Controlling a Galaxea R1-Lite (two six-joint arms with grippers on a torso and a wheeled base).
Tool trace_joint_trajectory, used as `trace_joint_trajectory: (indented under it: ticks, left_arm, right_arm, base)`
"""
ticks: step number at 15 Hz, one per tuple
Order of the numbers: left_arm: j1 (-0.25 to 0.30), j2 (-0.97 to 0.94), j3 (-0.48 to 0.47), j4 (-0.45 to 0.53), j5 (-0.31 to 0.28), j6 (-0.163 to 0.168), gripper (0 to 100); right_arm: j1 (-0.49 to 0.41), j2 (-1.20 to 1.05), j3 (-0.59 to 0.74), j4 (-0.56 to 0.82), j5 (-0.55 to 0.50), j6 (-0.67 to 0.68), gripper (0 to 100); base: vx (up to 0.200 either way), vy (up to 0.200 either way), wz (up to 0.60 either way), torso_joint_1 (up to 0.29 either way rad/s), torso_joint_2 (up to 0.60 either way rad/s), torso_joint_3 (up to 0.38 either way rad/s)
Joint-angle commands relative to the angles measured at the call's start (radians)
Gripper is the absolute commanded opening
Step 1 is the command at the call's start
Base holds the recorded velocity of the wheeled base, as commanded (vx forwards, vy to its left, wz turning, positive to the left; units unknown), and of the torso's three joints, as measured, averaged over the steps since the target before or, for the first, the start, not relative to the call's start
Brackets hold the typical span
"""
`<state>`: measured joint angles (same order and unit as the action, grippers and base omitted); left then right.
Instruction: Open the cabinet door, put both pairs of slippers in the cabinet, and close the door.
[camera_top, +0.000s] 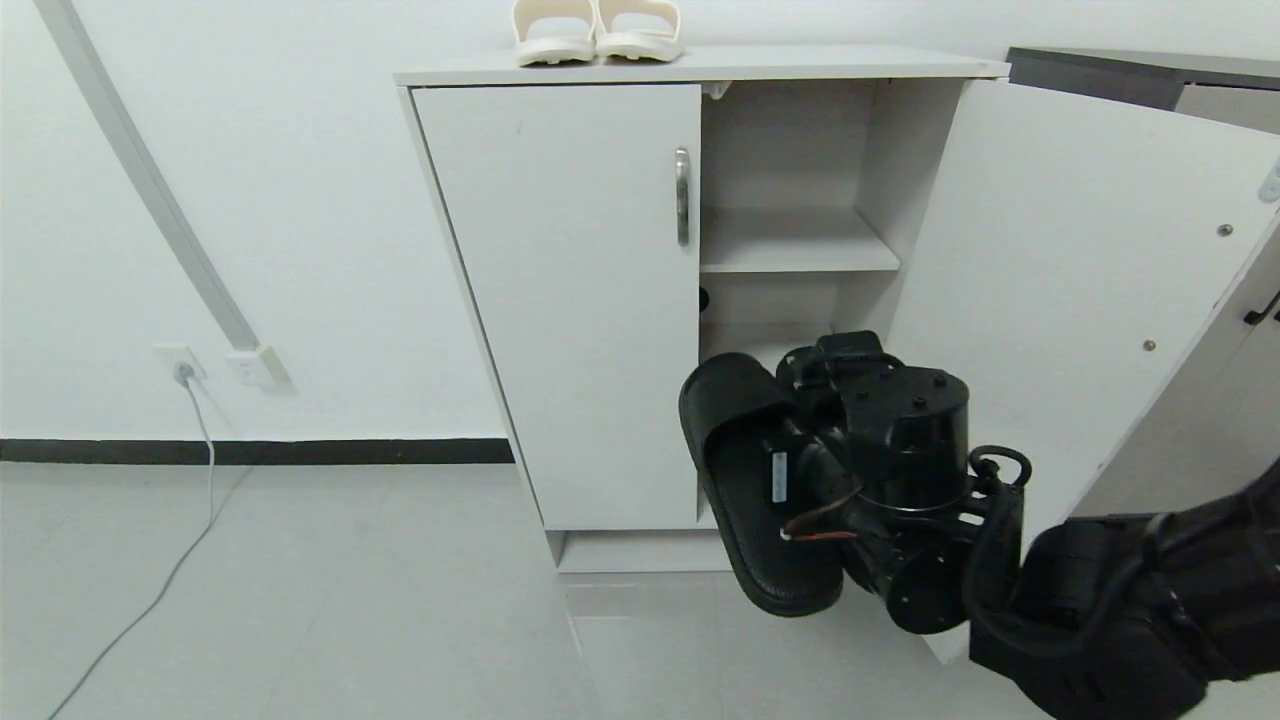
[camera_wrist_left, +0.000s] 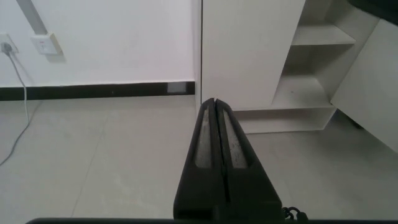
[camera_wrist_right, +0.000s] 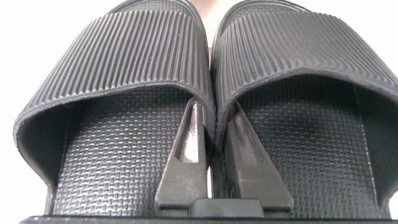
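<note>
- Two black slippers hang clamped in the right gripper, before the open cabinet.
- Left gripper: fingers pressed together, empty.
- White slippers sit on its top.

No legible text, number or sign is showing on any surface in these views. A small white sticker is sitting on the dark hardware at the right arm's wrist, just beside the black slippers. Its print is coming out too small to read.
</note>
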<state>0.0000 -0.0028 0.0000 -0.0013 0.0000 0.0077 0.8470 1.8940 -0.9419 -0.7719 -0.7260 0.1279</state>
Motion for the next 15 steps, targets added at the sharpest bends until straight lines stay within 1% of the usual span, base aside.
trace_joint_trajectory:
  ticks: [1, 4, 10, 15]
  left_arm:
    - [0.000, 0.003, 0.000, 0.000, 0.000, 0.000, 0]
    - [0.000, 0.003, 0.000, 0.000, 0.002, 0.000, 0]
    - [0.000, 0.003, 0.000, 0.000, 0.002, 0.000, 0]
    - [0.000, 0.003, 0.000, 0.000, 0.002, -0.002, 0]
  right_arm:
    - [-0.034, 0.119, -0.112, 0.003, -0.109, 0.022, 0]
    - [-0.051, 0.122, -0.112, 0.002, -0.122, 0.022, 0]
    - [-0.051, 0.123, -0.095, 0.000, -0.122, 0.022, 0]
    - [-0.051, 0.123, -0.080, 0.000, -0.115, 0.022, 0]
  base:
    - [0.000, 0.000, 0.00, 0.000, 0.00, 0.000]
    - [0.000, 0.000, 0.00, 0.000, 0.00, 0.000]
    - [0.000, -0.200, 0.00, 0.005, 0.00, 0.006]
    - [0.000, 0.000, 0.00, 0.000, 0.00, 0.000]
